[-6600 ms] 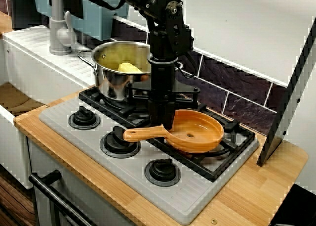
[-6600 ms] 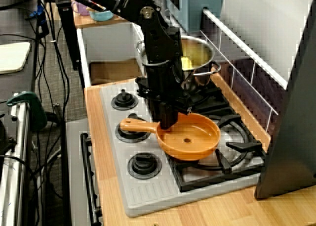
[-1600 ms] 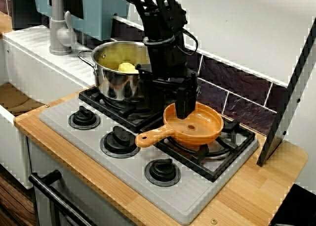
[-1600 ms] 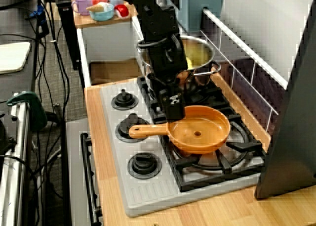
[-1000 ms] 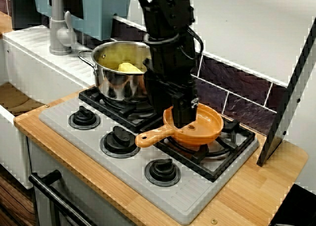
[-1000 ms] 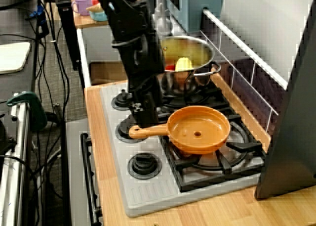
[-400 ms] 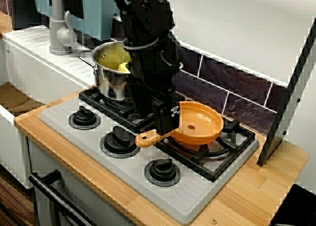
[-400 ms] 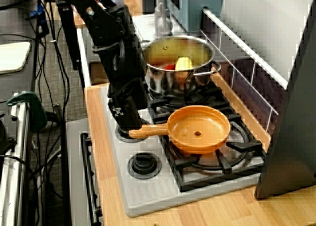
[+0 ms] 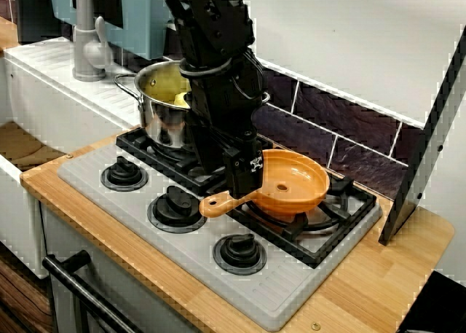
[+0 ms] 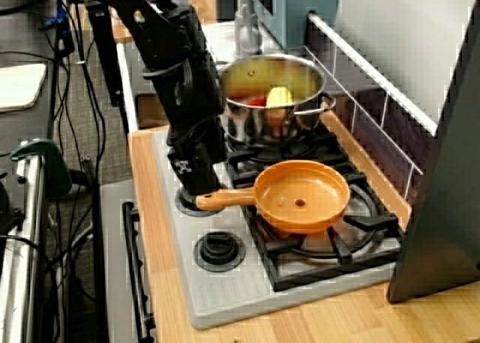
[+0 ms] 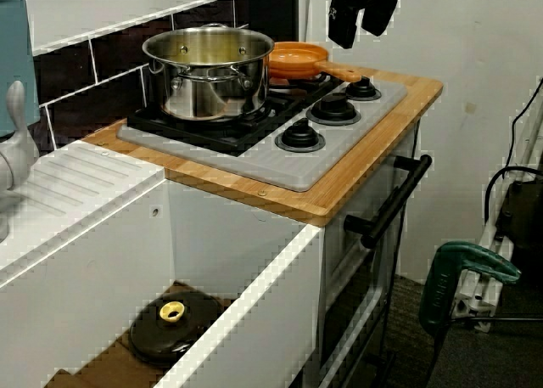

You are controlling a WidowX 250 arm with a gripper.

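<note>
**Pan set down on the grate; gripper lifted clear of it**

Some seconds ago the orange pan [image 9: 291, 181] lay nearer the knobs with the gripper [image 11: 363, 19] down at its handle [image 10: 221, 200]; since then it has come to rest further back, on the right-hand part of the black grate [image 9: 342, 196]; the gripper has since swung off the rim towards the handle end; the low view from the sink end shows it hanging above the handle, fingers spread, nothing between them; so the pan stands on its own, level, handle towards the middle knob [image 9: 175, 209]. The pan is empty but for a small dark spot at its centre; the steel pot [image 9: 164, 107] behind it holds a yellow piece [image 10: 279, 97] and a red one [image 10: 256, 101]; a dark lid [image 11: 170, 324] lies down in the sink [image 11: 254, 303], well apart.
</note>
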